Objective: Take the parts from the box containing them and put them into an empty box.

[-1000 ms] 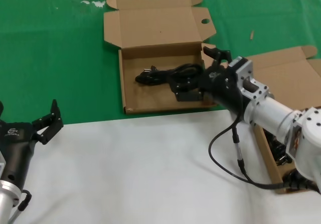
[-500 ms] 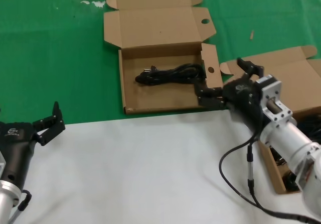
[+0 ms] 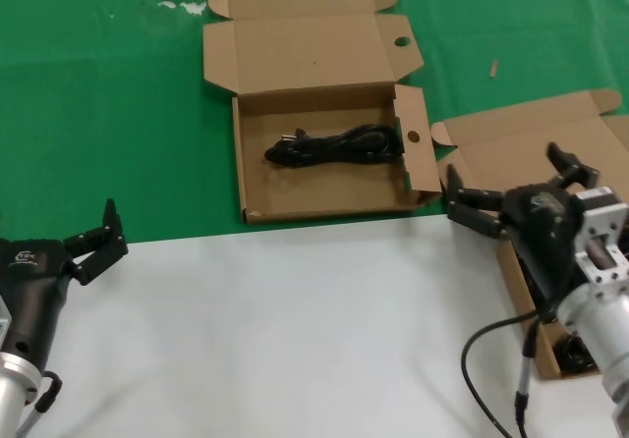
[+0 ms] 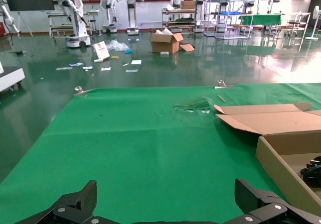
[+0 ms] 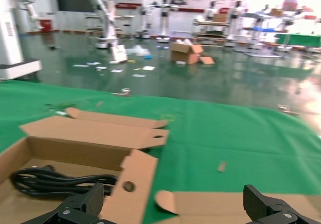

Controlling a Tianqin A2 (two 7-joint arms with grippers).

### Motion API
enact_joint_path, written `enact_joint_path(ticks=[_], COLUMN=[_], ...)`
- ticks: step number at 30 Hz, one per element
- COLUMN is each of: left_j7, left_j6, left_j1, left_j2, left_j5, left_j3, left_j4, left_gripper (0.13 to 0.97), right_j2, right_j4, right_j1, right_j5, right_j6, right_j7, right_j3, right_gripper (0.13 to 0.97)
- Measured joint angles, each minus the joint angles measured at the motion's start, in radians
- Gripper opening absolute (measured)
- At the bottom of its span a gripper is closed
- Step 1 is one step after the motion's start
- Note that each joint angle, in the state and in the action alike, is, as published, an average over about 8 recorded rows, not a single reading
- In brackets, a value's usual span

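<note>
Head looks down; wrists look level; all share holed box [image 3: 324, 153].
</note>
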Motion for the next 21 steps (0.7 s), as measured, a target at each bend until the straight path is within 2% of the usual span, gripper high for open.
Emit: enact_joint_path(ticks=[6,21], left_j7=[0.000,0.000], left_j6=[0.000,0.000], left_j1=[0.000,0.000], left_j2=[0.000,0.000], left_j5=[0.000,0.000], left_j3=[0.000,0.000], left_j4=[0.000,0.000], left_gripper=[0.966,0.966], right_j2=[0.001,0.002], right_j4=[0.048,0.051], right_j1=[-0.050,-0.055], right_j5=[0.008,0.009], right_j6=[0.051,0.055], right_j7=[0.009,0.009], right_j3=[0.014,0.015], right_gripper=[0.966,0.966])
